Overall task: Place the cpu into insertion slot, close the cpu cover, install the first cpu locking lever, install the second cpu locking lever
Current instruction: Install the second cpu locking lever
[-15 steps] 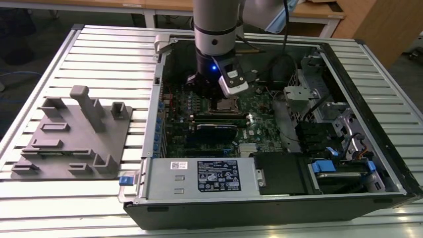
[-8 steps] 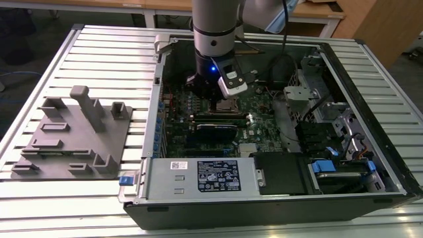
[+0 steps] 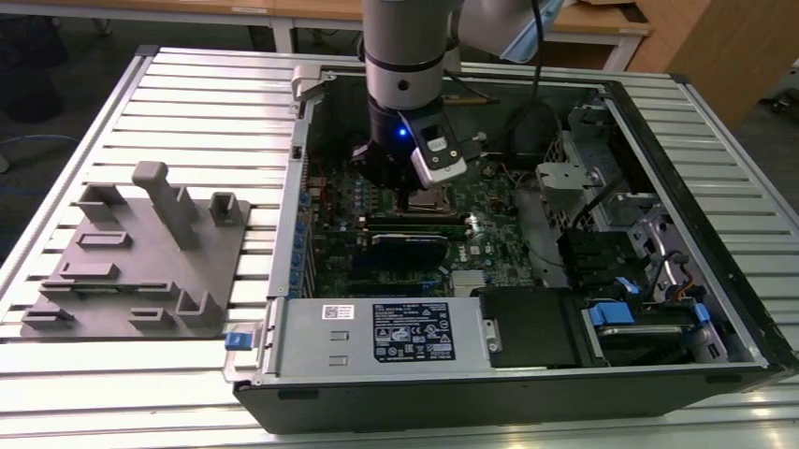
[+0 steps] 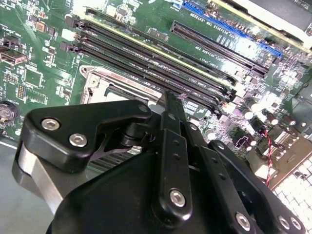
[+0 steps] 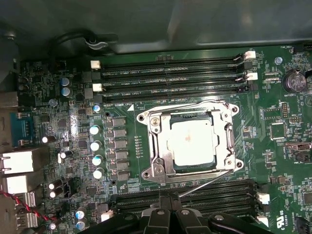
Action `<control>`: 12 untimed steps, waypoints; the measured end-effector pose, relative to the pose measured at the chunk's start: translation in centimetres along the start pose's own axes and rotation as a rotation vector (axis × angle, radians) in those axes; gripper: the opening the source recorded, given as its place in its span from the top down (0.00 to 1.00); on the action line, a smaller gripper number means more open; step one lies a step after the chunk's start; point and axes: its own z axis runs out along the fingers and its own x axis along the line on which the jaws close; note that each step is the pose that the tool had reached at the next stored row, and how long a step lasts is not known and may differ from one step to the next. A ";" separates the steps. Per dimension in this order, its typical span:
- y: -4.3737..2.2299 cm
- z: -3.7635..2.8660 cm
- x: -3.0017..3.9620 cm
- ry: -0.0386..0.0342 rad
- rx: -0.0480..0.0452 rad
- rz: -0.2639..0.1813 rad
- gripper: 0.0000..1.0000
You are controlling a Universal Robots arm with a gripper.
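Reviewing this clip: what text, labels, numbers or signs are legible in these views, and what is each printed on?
Nothing can be quoted; every text is too small to read.
power supply label: dark panel with pale print and symbols, unreadable.
barcode sticker, on the same metal box: unreadable.
memory slots: white lettering along them in both wrist views, unreadable.
the cpu: a faint mark on its metal top, unreadable.

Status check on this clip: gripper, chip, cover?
Gripper low over green motherboard, fingers shut. Pale silver-grey square cpu seated in socket. Silver metal cover frame down around it. Nothing in the way.
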 end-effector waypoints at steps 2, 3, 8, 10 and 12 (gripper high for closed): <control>0.00 0.02 0.03 0.0000 0.0001 0.000 0.90; 0.00 0.03 0.06 0.0000 0.0000 0.000 0.90; -0.03 0.03 0.33 -0.0002 0.0000 0.000 0.90; -0.04 0.05 0.47 -0.0003 -0.0002 0.000 0.90; -0.05 0.18 0.53 -0.0002 -0.0001 0.000 0.90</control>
